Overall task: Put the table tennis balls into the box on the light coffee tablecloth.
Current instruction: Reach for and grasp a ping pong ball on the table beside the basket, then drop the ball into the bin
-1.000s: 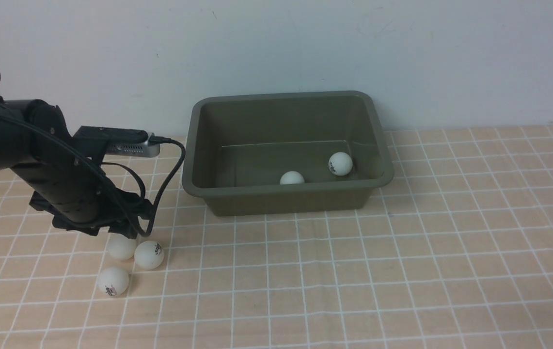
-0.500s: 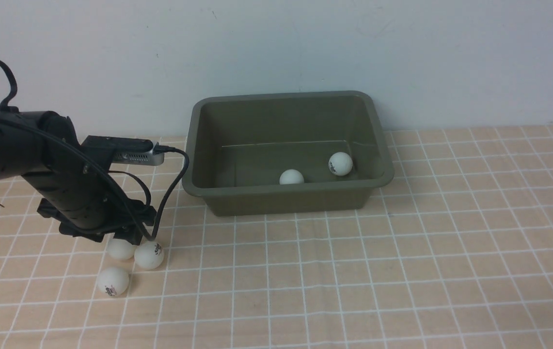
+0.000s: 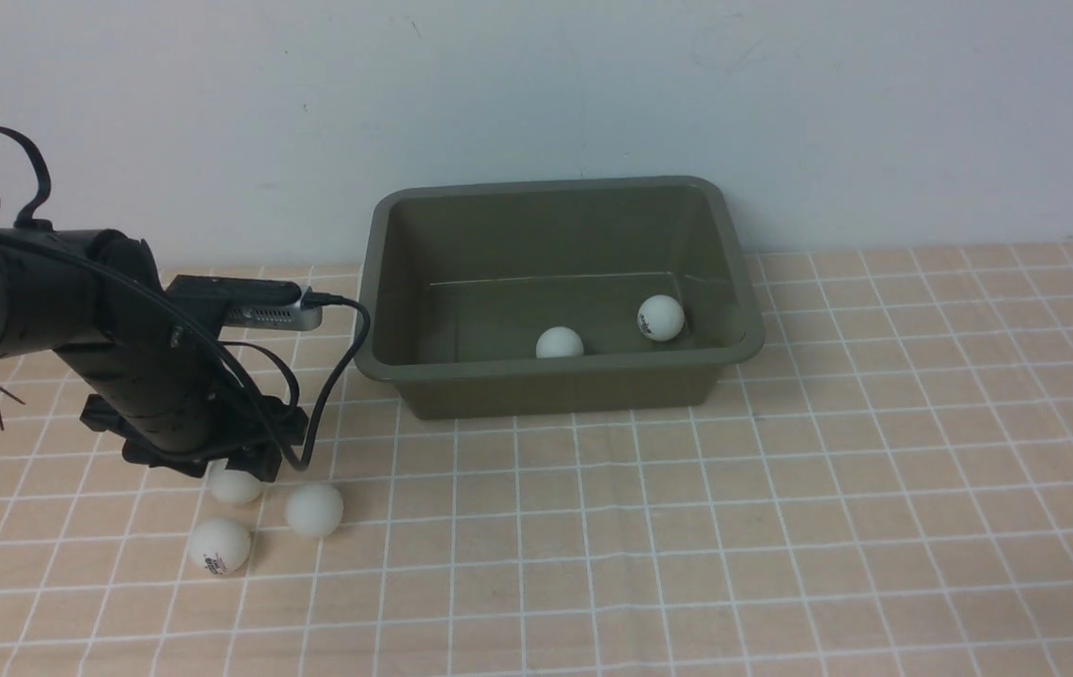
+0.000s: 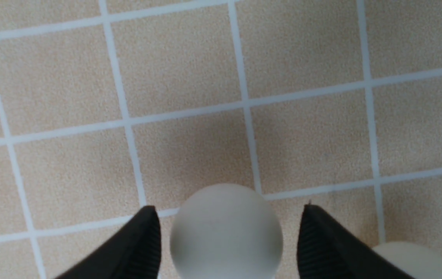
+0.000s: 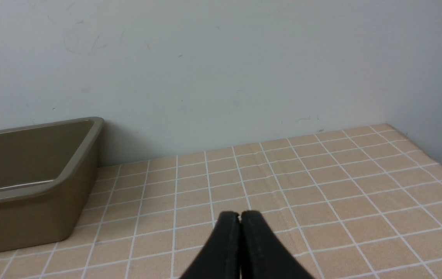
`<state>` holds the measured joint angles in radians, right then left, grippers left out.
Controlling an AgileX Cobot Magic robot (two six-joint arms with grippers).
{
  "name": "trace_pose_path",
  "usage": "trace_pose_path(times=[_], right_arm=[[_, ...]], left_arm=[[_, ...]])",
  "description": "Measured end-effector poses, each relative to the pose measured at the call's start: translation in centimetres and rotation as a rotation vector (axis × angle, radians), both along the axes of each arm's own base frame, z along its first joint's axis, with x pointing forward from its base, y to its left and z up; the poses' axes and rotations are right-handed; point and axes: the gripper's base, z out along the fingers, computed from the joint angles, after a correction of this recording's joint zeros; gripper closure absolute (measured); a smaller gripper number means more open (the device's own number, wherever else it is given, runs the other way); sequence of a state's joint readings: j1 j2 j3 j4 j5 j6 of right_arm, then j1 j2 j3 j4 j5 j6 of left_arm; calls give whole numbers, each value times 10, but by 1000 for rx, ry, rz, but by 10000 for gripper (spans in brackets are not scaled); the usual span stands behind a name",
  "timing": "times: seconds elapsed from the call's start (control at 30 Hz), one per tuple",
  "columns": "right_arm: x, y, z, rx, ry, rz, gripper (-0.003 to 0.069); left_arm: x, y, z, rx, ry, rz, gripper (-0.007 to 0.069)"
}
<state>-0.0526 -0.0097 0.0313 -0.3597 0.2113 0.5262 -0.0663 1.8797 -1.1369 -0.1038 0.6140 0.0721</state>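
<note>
Flanking one ball [image 4: 226, 240] untouched, left claw [image 4: 228, 210] spread

five table tennis balls [image 3: 314, 510]: three on the one tablecloth [image 3: 781, 517], two in the one box [image 3: 555, 387].

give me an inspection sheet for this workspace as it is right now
surface: checked cloth, flat, no stains seen
job's things: box upright by the wall; two balls inside; three on the cloth to its left
clutter: nothing seen
grippers: left gripper open, straddling one ball, not touching it; right gripper shut, empty, over bare cloth
cables: black cable hangs off the left arm, close to the loose balls
surroundings: plain wall; nothing else seen
</note>
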Motion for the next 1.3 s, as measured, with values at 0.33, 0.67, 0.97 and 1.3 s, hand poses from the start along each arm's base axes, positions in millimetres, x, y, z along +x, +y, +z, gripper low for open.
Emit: trace_pose_path(times=[0.33, 0.67, 0.97, 1.3], right_arm=[[0, 0, 0, 0, 0, 0, 671], [0, 0, 0, 0, 0, 0, 671], [0, 0, 0, 0, 0, 0, 671], [0, 0, 0, 0, 0, 0, 671]], left_arm=[[2, 1, 2, 13, -6, -4, 330], [32, -14, 91, -70, -135, 18, 330], [51, -101, 115, -213, -324, -245, 330], [80, -137, 58, -224, -243, -294, 330]])
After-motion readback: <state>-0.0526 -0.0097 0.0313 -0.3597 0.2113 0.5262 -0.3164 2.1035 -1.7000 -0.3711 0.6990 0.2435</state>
